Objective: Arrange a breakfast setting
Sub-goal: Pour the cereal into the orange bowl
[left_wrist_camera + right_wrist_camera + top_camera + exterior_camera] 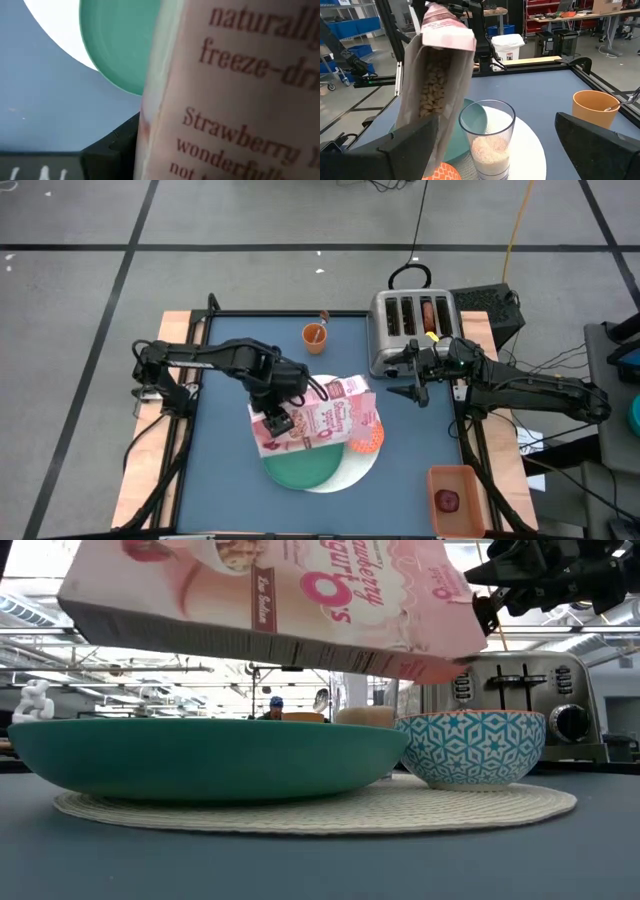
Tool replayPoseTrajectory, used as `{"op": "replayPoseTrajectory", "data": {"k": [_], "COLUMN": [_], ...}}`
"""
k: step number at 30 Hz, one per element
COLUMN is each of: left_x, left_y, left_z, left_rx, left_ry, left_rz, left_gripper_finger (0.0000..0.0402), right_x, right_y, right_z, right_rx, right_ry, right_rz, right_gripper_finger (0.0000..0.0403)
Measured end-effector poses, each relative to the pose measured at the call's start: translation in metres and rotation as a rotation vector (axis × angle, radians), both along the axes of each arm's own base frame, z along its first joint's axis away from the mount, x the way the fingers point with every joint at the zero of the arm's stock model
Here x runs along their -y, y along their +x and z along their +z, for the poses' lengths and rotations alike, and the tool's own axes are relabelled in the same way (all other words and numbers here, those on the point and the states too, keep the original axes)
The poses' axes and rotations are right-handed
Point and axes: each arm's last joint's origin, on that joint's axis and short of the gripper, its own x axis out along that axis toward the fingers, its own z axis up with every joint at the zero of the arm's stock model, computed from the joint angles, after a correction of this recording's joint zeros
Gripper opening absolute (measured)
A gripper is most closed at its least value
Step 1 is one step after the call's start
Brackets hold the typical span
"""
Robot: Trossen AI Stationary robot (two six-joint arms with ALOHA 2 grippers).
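blue table (225, 360), workshop behind. left gripper (277, 420) pinching pink cereal box (315, 425), tilted over green plate (300, 467) at table's 6 o'clock. box light, crushable: hold by sides. right gripper (418, 389) spread, idle, 3 o'clock beside toaster (412, 328).

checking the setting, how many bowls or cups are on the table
3: patterned bowl on the white mat, glass beside it, orange cup at the far edge. Others may be hidden.
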Motion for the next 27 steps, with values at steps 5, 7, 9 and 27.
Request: {"op": "replayPoseTrajectory", "data": {"k": [5,7,9,27], "left_x": [0.0035,0.0028,0.0029,-0.0006], "left_y": [0.0064,0.0048,0.0043,0.0040], "left_z": [-0.0074,-0.0052,-0.0048,-0.0045], "left_rx": [-0.017,-0.016,-0.014,-0.010], "left_ry": [-0.059,-0.053,-0.045,-0.015], "left_rz": [-0.049,-0.032,-0.031,-0.018], "left_gripper_finger": [0.0198,0.0198,0.0198,0.0198], "right_x": [0.0000,0.0000,0.0000,0.0001], "right_y": [0.0000,0.0000,0.0000,0.0001], "right_z": [0.0000,0.0000,-0.0001,-0.0009], "right_rx": [0.000,0.000,0.000,-0.008], "right_ry": [-0.004,-0.004,-0.004,-0.004], "right_rz": [0.001,0.000,0.001,0.001], "right_gripper_finger": [0.0393,0.0393,0.0393,0.0393]}}
